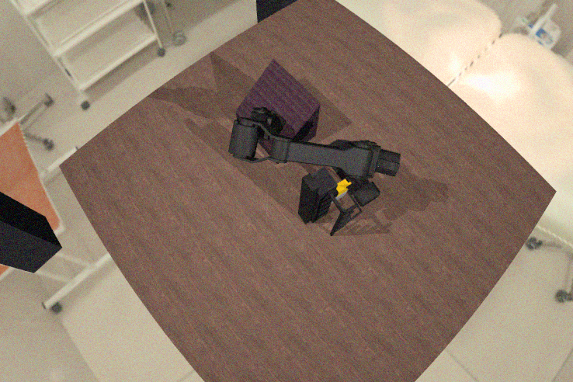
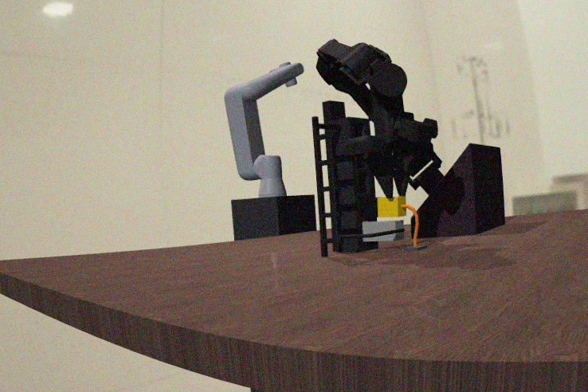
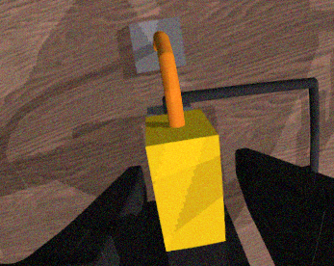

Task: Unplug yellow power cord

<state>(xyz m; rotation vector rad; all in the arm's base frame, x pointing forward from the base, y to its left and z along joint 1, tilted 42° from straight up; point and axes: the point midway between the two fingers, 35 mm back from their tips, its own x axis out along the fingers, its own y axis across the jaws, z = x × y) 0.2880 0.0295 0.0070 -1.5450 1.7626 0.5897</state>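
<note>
The yellow plug (image 1: 342, 186) (image 2: 391, 207) (image 3: 187, 188) is above the grey power strip (image 2: 383, 230). A thin pale band shows between them in the exterior view; I cannot tell whether it is a gap. The orange cord (image 2: 417, 225) (image 3: 170, 82) runs from the plug's end down to a small grey pad (image 2: 415, 248) (image 3: 177, 48) on the table. My gripper (image 2: 396, 196) (image 3: 190, 170) is partly open, with a finger on each side of the plug's upper part. The wrist view shows a narrow space beside each face. The prongs are hidden.
A black tower (image 1: 317, 192) (image 2: 351, 178) stands close beside the plug, with a ladder-like frame (image 2: 324, 188) at its side. A thin black bar (image 2: 379, 234) (image 3: 244, 90) passes low by the strip. A dark purple block (image 1: 282, 95) (image 2: 488, 188) stands behind, near the arm.
</note>
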